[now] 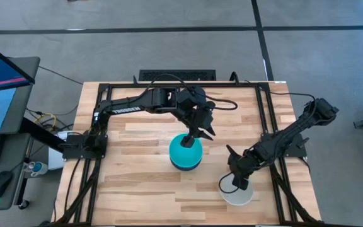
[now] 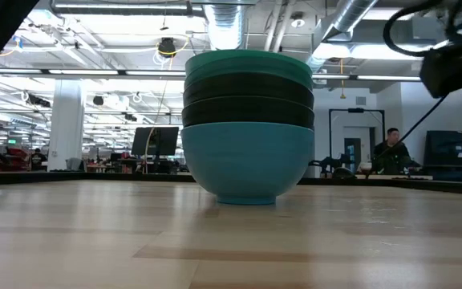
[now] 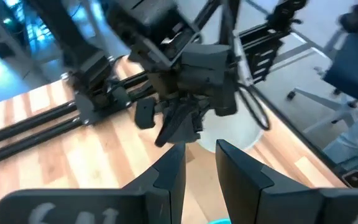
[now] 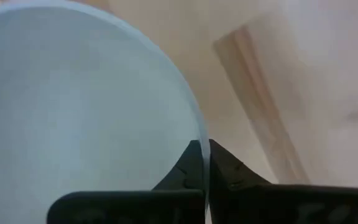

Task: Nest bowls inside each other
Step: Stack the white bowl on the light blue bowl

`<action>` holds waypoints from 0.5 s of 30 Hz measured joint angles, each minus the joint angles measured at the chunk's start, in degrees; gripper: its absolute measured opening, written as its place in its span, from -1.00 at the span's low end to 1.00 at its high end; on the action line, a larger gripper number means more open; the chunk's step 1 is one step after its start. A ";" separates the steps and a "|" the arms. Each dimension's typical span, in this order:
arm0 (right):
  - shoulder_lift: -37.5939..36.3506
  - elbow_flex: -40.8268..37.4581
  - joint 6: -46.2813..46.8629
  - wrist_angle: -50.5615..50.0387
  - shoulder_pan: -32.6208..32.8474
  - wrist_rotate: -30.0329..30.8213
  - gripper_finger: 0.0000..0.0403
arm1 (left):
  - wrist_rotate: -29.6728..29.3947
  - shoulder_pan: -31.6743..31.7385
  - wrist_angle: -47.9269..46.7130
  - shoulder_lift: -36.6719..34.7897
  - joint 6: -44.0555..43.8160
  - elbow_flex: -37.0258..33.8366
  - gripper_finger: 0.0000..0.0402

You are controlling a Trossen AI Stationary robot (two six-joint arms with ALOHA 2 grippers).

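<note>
Five bowls stand nested in one stack (image 1: 184, 154) at the table's middle. In the low view a sky-blue bowl (image 2: 247, 160) is at the bottom on the wood, two black bowls (image 2: 247, 100) sit above it, and green rims (image 2: 247, 63) are on top. From above, the top bowl shows turquoise. My left gripper (image 1: 196, 134) hovers part open well above the stack, off its far right side, and touches nothing. Its fingers (image 3: 201, 171) stand a little apart. The white bowl (image 1: 238, 194) is near the table's near right corner, with my right gripper (image 1: 235, 183) shut on it. My right gripper (image 4: 202, 162) pinches the white bowl's rim (image 4: 199, 134) on the far side. One finger is inside the bowl and one outside. The fingers come from above, slanting down. Whether the bowl's base rests on the table does not show.
Black rails (image 1: 266, 120) run along the table's left, right and far sides. Bare wood (image 1: 137, 183) lies near and left of the stack. A monitor and desk stand off the table's left. People sit in the room behind the table.
</note>
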 joint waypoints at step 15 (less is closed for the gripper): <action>-0.01 26.36 -0.55 -29.71 -6.72 17.77 -0.95 | -12.75 2.51 -6.63 -7.99 -4.73 -0.01 -0.60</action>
